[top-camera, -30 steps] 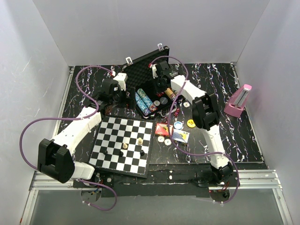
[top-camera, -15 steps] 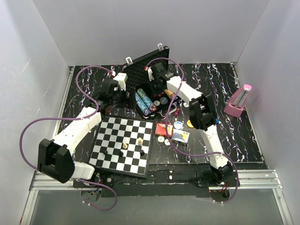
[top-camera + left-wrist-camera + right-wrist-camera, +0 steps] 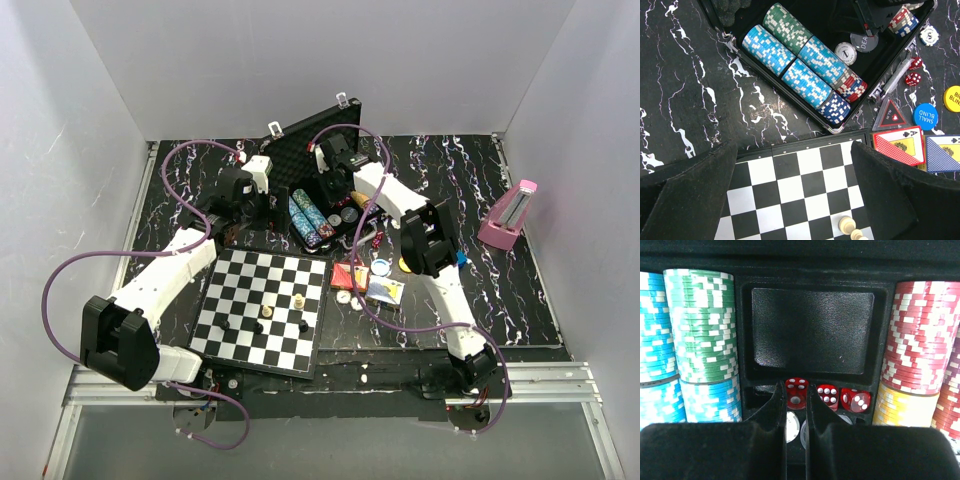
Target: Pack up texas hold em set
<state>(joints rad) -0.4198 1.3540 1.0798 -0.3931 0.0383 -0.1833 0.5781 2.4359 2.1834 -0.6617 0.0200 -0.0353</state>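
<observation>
While left tool (image 3: 793,159) spread — right tool (image 3: 796,396) tight on red die (image 3: 796,388) inside briefcase (image 3: 812,325), amid chip rows (image 3: 701,325).

White buttons (image 3: 792,426) part-hidden behind right fingers (image 3: 770,412); blue chip row (image 3: 650,330) cut off left.

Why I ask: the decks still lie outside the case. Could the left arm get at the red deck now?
Probably yes: the open left end effector hovers over the chessboard, and the red deck lies uncovered past the board's right edge, nothing standing between.
</observation>
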